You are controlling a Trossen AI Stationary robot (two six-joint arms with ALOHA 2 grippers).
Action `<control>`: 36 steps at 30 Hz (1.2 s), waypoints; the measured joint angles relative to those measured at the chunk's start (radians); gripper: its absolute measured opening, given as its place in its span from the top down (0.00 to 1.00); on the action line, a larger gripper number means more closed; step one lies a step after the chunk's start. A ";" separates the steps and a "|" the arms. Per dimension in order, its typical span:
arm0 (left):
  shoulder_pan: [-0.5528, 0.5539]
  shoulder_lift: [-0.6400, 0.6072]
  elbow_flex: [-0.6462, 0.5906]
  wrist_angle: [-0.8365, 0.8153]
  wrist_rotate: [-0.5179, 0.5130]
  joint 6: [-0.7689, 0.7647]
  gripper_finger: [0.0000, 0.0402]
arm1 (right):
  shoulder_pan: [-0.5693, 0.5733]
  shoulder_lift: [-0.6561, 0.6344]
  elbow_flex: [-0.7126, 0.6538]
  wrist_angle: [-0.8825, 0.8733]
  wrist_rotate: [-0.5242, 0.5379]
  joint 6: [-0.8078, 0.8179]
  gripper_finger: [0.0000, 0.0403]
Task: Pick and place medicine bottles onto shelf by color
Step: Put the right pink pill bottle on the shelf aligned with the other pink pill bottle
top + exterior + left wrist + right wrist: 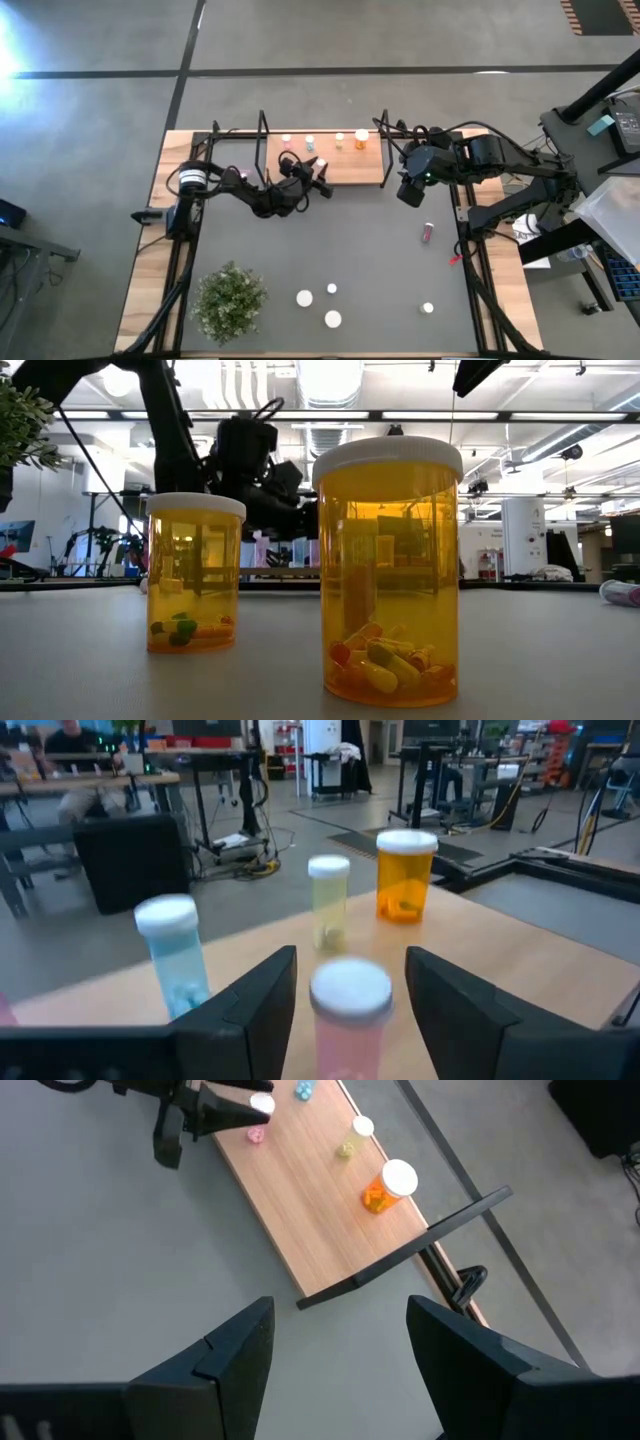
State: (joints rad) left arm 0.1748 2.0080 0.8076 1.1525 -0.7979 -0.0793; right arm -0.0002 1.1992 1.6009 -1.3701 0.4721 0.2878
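Note:
The wooden shelf (350,165) carries a row of capped medicine bottles: pink (286,140), blue (175,955), yellow (328,905) and orange (405,875). Nearer the shelf's front edge a second pink bottle (350,1015) stands upright on its base. My left gripper (322,172) is open and level, with a finger on each side of that bottle and a small gap at both. My right gripper (340,1370) hangs open and empty above the mat just past the shelf's right end. Two orange bottles (195,575) (388,570) stand on the mat near its front edge.
Several white-capped bottles (304,297) (333,319) (427,308) stand on the dark mat near its front edge. A purple one (428,232) lies on its side at the right. A green potted plant (230,300) fills the front left corner. Black wire frames (263,150) close both shelf ends.

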 joint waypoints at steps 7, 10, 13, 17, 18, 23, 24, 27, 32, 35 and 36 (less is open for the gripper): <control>0.000 -0.113 0.009 -0.121 0.019 0.008 0.57 | 0.000 0.000 0.000 0.000 0.000 0.000 0.46; 0.000 -0.176 0.020 -0.232 0.071 -0.018 0.57 | 0.000 0.000 0.000 0.000 0.000 0.000 0.46; 0.006 -0.250 0.048 -0.420 0.151 -0.111 0.57 | 0.000 0.000 0.000 0.000 0.000 0.000 0.46; 0.023 -0.330 0.135 -0.771 0.267 -0.246 0.57 | 0.000 0.000 0.000 0.000 0.000 0.000 0.46; 0.030 -0.345 0.165 -0.864 0.295 -0.283 0.57 | 0.000 0.000 0.000 0.000 0.000 0.000 0.46; 0.066 -0.360 0.357 -1.293 0.430 -0.422 0.57 | 0.000 0.000 0.000 0.000 0.000 0.000 0.46; 0.073 -0.351 0.400 -1.365 0.450 -0.437 0.57 | 0.000 0.000 0.000 0.000 0.000 0.000 0.46; 0.090 -0.320 0.514 -1.554 0.501 -0.442 0.57 | 0.000 0.000 0.000 0.000 0.000 0.000 0.46; 0.109 -0.260 0.638 -1.716 0.555 -0.492 0.57 | 0.000 0.000 0.000 0.000 0.000 0.000 0.46; 0.123 -0.222 0.681 -1.752 0.583 -0.506 0.57 | 0.000 0.000 0.000 0.000 0.000 0.000 0.46; 0.127 -0.210 0.692 -1.763 0.590 -0.521 0.57 | 0.000 0.000 0.000 0.000 0.000 0.000 0.46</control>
State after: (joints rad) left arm 0.3022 1.7985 1.4993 -0.6106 -0.2081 -0.6006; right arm -0.0004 1.1993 1.6009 -1.3701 0.4721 0.2877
